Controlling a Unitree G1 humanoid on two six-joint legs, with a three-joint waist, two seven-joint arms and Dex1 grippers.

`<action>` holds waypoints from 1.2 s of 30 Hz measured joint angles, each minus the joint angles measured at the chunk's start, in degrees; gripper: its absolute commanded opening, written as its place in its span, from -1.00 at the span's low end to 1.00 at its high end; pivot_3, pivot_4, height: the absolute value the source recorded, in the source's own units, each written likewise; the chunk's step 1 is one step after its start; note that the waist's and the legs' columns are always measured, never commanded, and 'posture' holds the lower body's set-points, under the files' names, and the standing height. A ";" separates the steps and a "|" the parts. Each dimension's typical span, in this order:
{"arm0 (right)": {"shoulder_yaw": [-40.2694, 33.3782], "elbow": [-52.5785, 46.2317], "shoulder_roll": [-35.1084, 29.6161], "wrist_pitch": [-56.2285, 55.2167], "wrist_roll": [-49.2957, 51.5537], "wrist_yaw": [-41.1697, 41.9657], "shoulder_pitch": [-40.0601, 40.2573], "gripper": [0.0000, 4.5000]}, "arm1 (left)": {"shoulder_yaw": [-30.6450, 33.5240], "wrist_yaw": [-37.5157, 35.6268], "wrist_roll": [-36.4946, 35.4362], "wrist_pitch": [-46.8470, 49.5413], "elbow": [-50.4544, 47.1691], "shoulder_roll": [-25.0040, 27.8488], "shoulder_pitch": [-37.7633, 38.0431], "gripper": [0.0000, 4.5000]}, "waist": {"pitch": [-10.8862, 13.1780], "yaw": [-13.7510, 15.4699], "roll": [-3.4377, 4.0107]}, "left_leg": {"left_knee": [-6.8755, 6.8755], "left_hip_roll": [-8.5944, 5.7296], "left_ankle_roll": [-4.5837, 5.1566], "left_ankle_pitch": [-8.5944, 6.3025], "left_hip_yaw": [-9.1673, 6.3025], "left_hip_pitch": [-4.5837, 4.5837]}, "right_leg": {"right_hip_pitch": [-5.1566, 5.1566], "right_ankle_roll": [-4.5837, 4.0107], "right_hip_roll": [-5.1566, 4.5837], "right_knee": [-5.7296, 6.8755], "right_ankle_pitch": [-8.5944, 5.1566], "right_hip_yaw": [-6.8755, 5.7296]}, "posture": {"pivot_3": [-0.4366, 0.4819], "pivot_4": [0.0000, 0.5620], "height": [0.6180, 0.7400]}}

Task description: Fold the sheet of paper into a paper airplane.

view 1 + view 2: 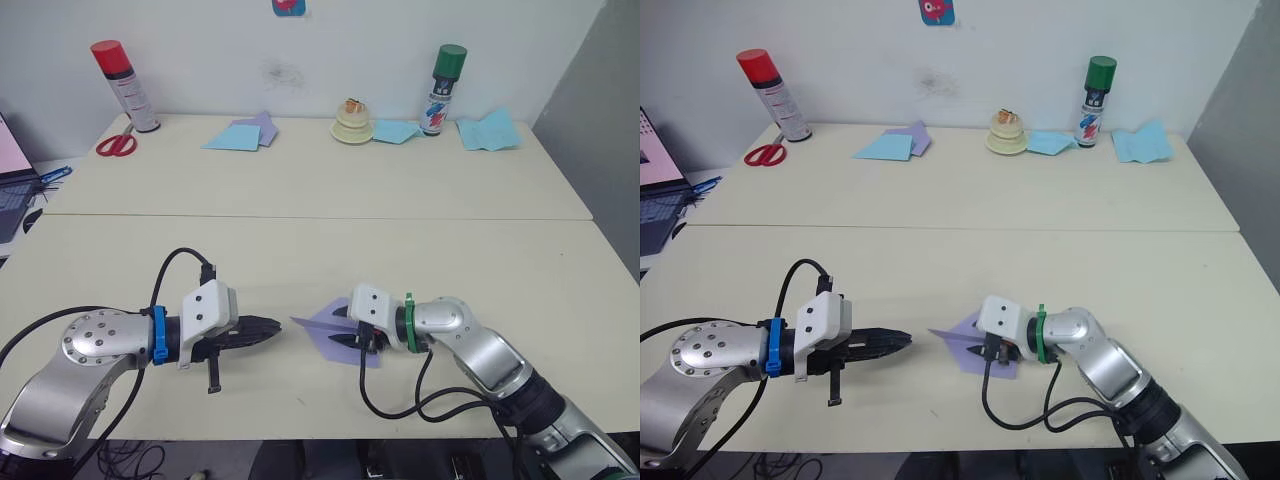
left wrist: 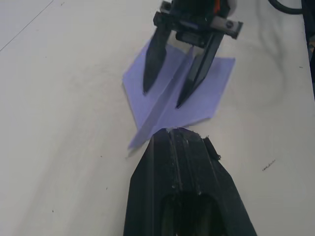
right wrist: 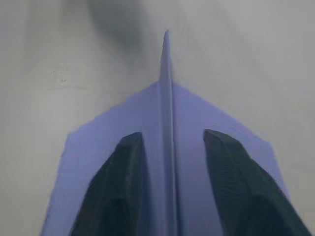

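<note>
the right gripper [image 2: 172,96] straddles the paper airplane's [image 1: 325,330] upright centre fold, fingers spread apart. the left gripper [image 1: 268,326], fingers pressed together, points at its nose on the table [image 1: 300,240].

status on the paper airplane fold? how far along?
Mostly done: the lavender paper airplane already has a pointed nose, two flat wings and a raised centre keel, lying on the table. In hand: the right gripper is open, fingers straddling the keel over the wings. The left gripper is shut, just off the nose. Left: perhaps a final crease, then release.
</note>
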 measured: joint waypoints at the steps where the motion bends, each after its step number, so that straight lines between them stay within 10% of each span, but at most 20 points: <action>1: 0.00 0.17 0.08 -0.31 -0.61 -0.03 0.01 -0.67 | 0.00 0.02 -0.06 0.05 -0.07 0.00 0.01 -1.00 | 0.00 0.00 0.00 | 0.01 0.00 0.00 0.00 -0.01 0.01 | 0.01 0.01 0.00 0.00 0.00 -0.01 | -0.05 -0.47 0.75; 4: -0.05 0.11 0.26 -0.88 -0.98 -0.01 0.50 -0.99 | 0.01 0.04 -0.38 0.60 -0.51 0.00 0.04 -1.00 | 0.00 0.03 -0.01 | 0.01 0.00 0.00 0.00 -0.05 0.03 | 0.04 0.01 0.00 0.01 0.01 -0.04 | -0.05 -0.47 0.75; 22: -28.41 -14.87 9.77 16.01 0.72 -25.93 20.98 -0.99 | -5.49 7.39 -6.71 13.77 -2.56 -6.12 -16.61 -1.00 | -0.04 0.29 -0.07 | 0.07 -0.05 -0.04 0.02 -0.09 0.01 | 0.10 0.08 0.00 0.08 0.05 -0.04 | -0.05 -0.47 0.75; 36: -37.02 -9.29 14.92 16.07 0.63 -39.05 18.16 -0.99 | -11.32 11.25 -6.84 19.08 -1.42 -10.05 -24.89 -1.00 | -0.05 -0.13 -0.05 | 0.06 -0.06 -0.04 0.02 0.00 0.05 | 0.11 0.11 0.11 0.03 0.08 0.16 | -0.05 -0.47 0.75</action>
